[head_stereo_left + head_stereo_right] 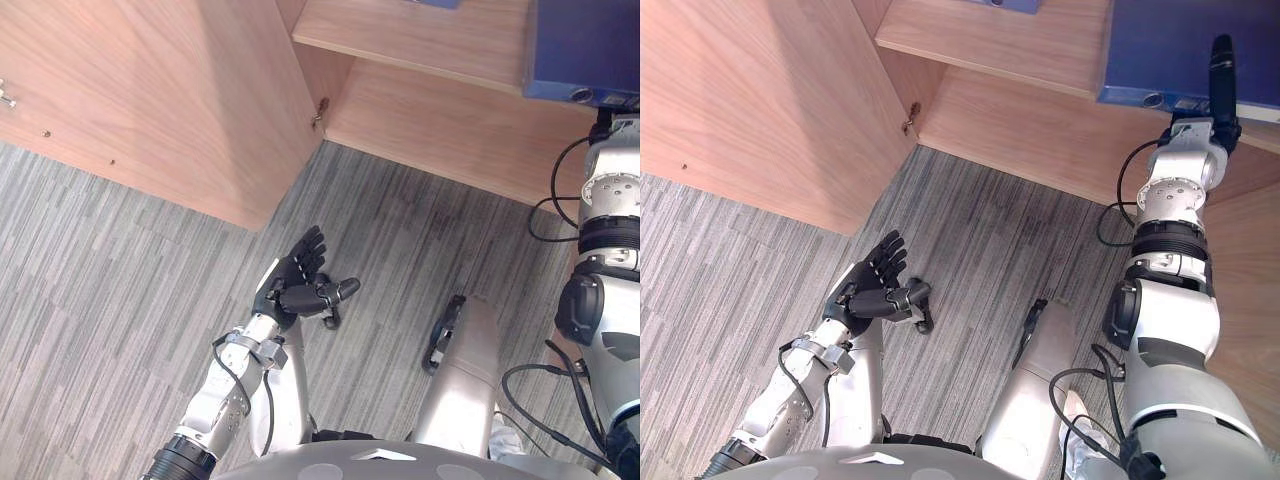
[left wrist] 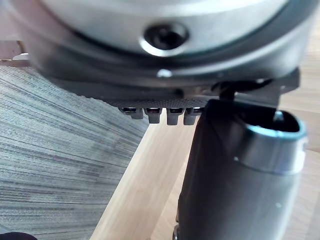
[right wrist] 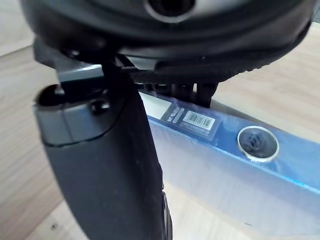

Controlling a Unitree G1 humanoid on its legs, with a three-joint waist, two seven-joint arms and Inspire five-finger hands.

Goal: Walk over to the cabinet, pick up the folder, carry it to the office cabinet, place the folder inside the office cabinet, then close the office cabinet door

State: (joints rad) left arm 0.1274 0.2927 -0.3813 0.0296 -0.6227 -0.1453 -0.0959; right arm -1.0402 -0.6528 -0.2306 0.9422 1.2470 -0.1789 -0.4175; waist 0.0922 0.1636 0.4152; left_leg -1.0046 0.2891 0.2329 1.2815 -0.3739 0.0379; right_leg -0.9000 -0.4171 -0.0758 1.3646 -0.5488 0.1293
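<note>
Blue folder (image 1: 1160,40) by raised right hand (image 1: 1221,75); left hand (image 1: 290,283) hovers open-fingered above carpet (image 1: 120,300).

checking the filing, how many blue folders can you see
2. One blue folder is over the lower shelf at the right hand. A second blue edge, likely a folder, is on the upper shelf. Others may be hidden deeper inside.

Head stereo pair above, wrist cameras close in.
Both eye views look steeply down, sharing floor (image 1: 120,300), office cabinet (image 1: 430,120) and left robot hand (image 1: 290,285). The right wrist view looks past the right robot hand (image 3: 100,165) at the folder (image 3: 225,170) from very near; the left faces floor and cabinet wood.
</note>
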